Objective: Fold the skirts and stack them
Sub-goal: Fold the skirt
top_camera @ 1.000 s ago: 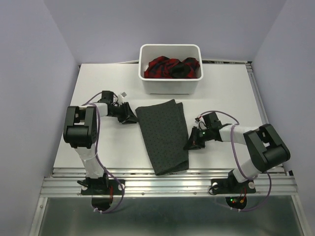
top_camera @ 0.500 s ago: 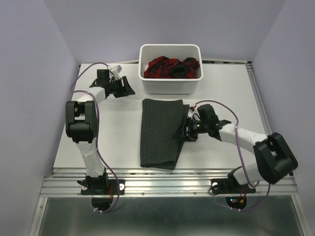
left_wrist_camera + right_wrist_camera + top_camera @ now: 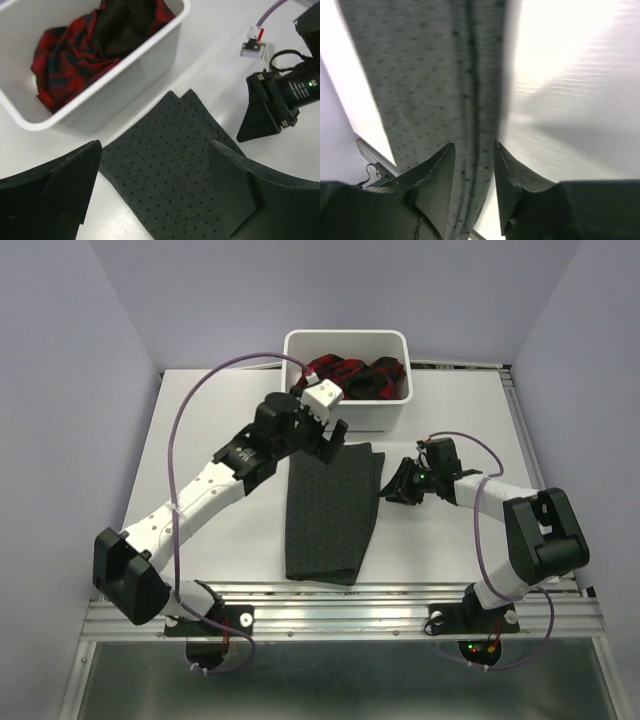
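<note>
The dark grey dotted skirt [image 3: 330, 510] lies folded in a long strip on the middle of the table. The red plaid skirt [image 3: 345, 377] sits crumpled in the white tub [image 3: 345, 418]. My left gripper [image 3: 333, 437] hovers over the grey skirt's far end by the tub, wide open and empty. In the left wrist view the left gripper [image 3: 155, 145] frames the grey skirt [image 3: 175, 165], with the plaid skirt [image 3: 70, 60] beyond. My right gripper [image 3: 392, 487] stands at the grey skirt's right edge. In the right wrist view the right gripper [image 3: 474, 145] is open, the grey skirt's edge [image 3: 435, 75] past its tips.
The white tub [image 3: 125, 70] stands at the back centre, just beyond the grey skirt. My right gripper's black body [image 3: 270, 107] shows low on the table right of the skirt. The metal rail [image 3: 340, 615] runs along the near edge.
The left arm swung from the table's left side to above the grey skirt's far end and opened wide. The right gripper drew back to the skirt's right edge. The skirt now lies straight.
</note>
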{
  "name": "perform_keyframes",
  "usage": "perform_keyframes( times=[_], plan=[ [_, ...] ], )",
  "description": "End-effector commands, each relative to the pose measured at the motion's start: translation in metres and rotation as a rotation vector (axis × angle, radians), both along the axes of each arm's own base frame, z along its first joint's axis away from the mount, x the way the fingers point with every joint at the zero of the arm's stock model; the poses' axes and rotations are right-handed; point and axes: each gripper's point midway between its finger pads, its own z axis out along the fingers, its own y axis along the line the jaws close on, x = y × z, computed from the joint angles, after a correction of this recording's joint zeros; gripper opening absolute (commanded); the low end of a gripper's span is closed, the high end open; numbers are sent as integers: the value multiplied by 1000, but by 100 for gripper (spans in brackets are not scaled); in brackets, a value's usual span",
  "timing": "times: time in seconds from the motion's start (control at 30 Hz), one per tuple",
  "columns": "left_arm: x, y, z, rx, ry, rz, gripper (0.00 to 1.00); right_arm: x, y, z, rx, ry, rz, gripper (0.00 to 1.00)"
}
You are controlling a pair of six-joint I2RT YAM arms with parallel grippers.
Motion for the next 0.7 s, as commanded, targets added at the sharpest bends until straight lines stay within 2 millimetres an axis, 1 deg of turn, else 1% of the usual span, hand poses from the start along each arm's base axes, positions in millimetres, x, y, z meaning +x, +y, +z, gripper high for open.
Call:
perform_keyframes(
  times=[0.0, 0.03, 0.07, 0.1, 0.13, 0.17, 0.2, 0.23, 0.27, 0.3, 0.33, 0.37, 0.4, 0.43, 0.47, 0.5, 0.53, 0.57, 0.67],
  plan=[
    [-6, -17, -56, 81, 90, 105, 99, 37, 3, 15, 66, -119, -71, 33],
    [-6, -29, -63, 83, 98, 110, 99, 40, 1, 10, 60, -123, -91, 32],
    [-12, -43, -66, 79, 101, 87, 99, 46, 0, 10, 66, -136, -111, 32],
    [-10, -51, -66, 72, 100, 90, 95, 50, -3, 6, 62, -135, -124, 32],
    [-9, -58, -69, 76, 104, 97, 89, 51, -3, 2, 56, -130, -125, 32],
    [-7, -65, -74, 83, 112, 104, 86, 53, -4, -2, 48, -120, -128, 32],
    [-2, -72, -95, 123, 140, 139, 76, 56, -3, -12, 41, -97, -127, 31],
    [2, -76, -101, 139, 147, 155, 68, 57, -2, -17, 38, -86, -123, 31],
    [9, -85, -112, 149, 187, 179, 63, 59, -3, -22, 32, -74, -130, 31],
    [17, -91, -105, 123, 191, 211, 61, 61, -3, -31, 26, -51, -137, 31],
    [18, -92, -114, 141, 217, 218, 61, 62, -3, -35, 22, -41, -142, 30],
    [21, -97, -130, 146, 252, 235, 61, 63, -3, -38, 25, -36, -149, 28],
    [22, -100, -134, 142, 265, 243, 61, 63, -4, -42, 20, -25, -161, 26],
    [24, -104, -133, 130, 270, 250, 62, 62, -6, -48, 13, -11, -174, 25],
    [23, -109, -137, 130, 278, 250, 62, 63, -6, -50, 14, -14, -180, 25],
    [25, -112, -149, 141, 294, 263, 61, 64, -5, -50, 24, -17, -186, 24],
    [25, -116, -149, 127, 305, 272, 61, 64, -6, -53, 24, -7, -196, 23],
    [24, -119, -160, 138, 319, 273, 61, 63, -5, -53, 31, -4, -193, 22],
    [20, -126, -172, 147, 345, 281, 60, 60, -5, -56, 46, 4, -208, 20]
  ],
)
